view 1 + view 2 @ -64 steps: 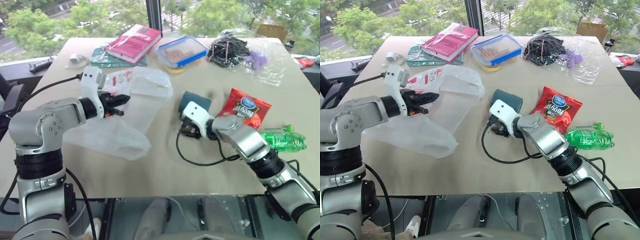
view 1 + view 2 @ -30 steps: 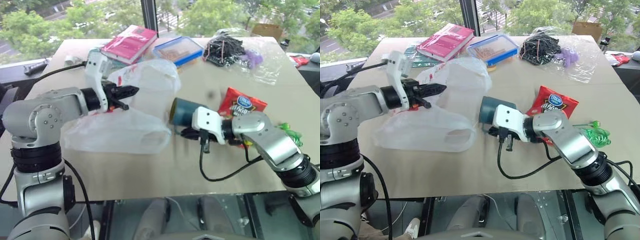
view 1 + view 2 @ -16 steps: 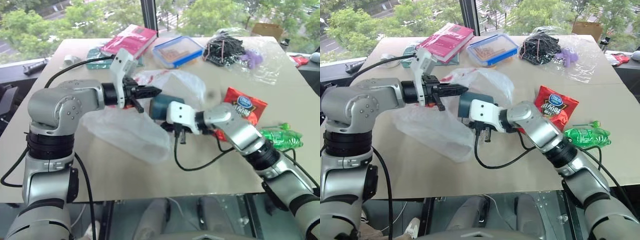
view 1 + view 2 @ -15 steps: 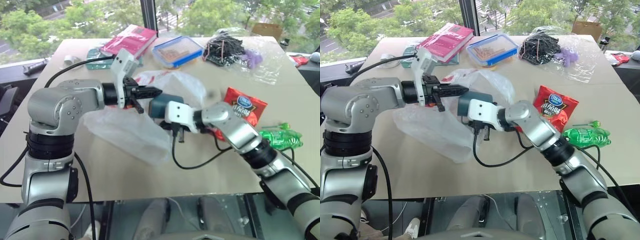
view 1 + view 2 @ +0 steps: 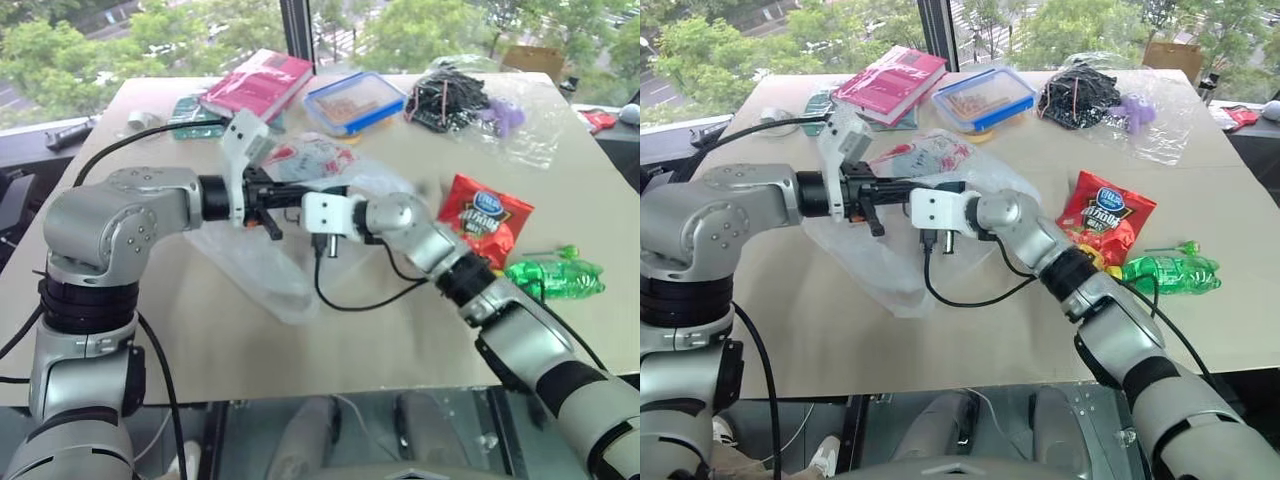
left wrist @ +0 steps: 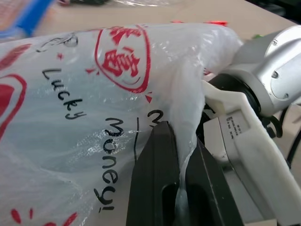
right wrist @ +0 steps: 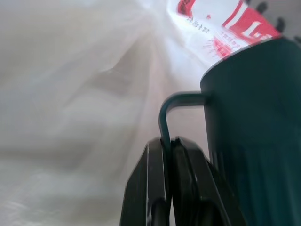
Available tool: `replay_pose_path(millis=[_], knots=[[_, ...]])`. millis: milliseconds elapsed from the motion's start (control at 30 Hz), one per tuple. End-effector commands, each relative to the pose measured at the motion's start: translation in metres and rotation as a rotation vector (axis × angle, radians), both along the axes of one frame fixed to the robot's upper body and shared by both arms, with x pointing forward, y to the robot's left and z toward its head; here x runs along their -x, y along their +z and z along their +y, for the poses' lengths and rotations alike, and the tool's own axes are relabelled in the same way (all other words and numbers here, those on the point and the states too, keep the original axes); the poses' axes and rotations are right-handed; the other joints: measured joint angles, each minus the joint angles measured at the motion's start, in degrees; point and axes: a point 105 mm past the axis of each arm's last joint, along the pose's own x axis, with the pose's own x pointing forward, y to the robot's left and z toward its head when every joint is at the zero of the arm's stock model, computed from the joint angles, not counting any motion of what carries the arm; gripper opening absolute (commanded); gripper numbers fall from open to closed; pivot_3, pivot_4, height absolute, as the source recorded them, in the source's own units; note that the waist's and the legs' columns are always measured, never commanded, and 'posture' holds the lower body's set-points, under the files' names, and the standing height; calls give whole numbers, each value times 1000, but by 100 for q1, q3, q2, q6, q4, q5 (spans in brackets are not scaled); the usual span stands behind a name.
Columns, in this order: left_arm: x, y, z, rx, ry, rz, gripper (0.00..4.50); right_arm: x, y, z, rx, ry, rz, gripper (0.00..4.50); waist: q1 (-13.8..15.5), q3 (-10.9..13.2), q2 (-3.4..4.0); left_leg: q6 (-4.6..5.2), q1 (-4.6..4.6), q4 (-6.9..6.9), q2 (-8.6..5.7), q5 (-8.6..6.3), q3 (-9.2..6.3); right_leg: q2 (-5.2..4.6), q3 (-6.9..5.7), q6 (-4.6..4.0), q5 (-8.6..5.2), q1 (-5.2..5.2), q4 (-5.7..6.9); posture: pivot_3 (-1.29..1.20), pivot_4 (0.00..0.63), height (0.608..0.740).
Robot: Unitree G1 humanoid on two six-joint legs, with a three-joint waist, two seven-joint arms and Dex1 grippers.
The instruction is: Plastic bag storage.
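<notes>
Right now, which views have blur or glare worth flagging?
Right wrist view: the plastic bag is a soft, washed-out white blur, and the dark mug pinched by its handle is soft too. Left wrist view: the bag's lettering is crisp, while the fingers at the bottom edge are soft. Eye views: sharp on the table; the trees in the window are brightly lit.

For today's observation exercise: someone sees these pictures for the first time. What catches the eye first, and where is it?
The two grippers meeting at mid-table: the left gripper pinches the printed white bag, lifting its edge. The right gripper grips a dark green mug by its handle, right at the bag. Next, the red snack packet to the right.
</notes>
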Motion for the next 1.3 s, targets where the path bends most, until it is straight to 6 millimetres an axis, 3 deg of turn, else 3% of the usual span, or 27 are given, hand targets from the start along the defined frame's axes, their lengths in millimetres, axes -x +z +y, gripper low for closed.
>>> replay_pose_path(millis=[33,200,233,300,533,633,867,1067,1167,1300], knots=[[24,9,-27,34,-163,-30,0,-22,1,-3,10,-101,-82,153,-20,0,0,0,1,-1,0,0,2,0,3,0,0,0,0,0,150,740],[23,6,-26,67,-129,-11,0,-31,-1,-2,14,-141,-99,153,-75,0,0,0,0,-2,-2,0,2,0,8,0,0,-1,-1,0,150,740],[20,6,-26,93,-112,0,0,-32,3,-1,-12,-147,-99,425,-80,0,0,0,0,-2,-1,0,1,1,7,0,0,-1,-1,0,150,740],[17,4,-24,135,-85,20,0,-32,9,2,-51,-139,-102,1042,-100,0,0,0,0,-2,-1,0,1,1,7,0,0,-1,0,0,150,740],[4,-3,-16,192,0,37,0,-16,29,-1,-169,-23,-99,4328,-119,0,0,-1,1,-1,-1,0,1,2,7,0,0,-1,1,0,150,740],[-7,0,-11,224,48,24,0,0,41,-15,-287,0,1,4328,-113,0,0,0,-3,3,-2,0,-3,-1,2,0,0,4,-2,0,150,740],[-38,9,-4,305,182,-6,0,45,67,-71,-455,-56,191,4328,-88,-1,0,0,-3,8,-2,0,-2,-2,3,1,1,-1,10,0,150,740],[-42,10,-21,315,147,-10,0,56,73,-106,-469,-233,169,4427,-24,-1,0,1,0,14,-2,-1,6,-3,10,1,1,-1,22,0,150,740],[-43,10,-22,315,147,-9,0,71,59,-127,-334,-286,105,4427,46,-1,0,1,-1,15,-4,-1,8,-6,11,1,1,-2,22,0,150,740],[-46,9,-21,317,151,-2,0,88,22,-167,-72,-414,-20,4427,134,-1,-1,3,-6,16,-9,-2,7,-10,6,2,0,-1,12,0,150,740]])
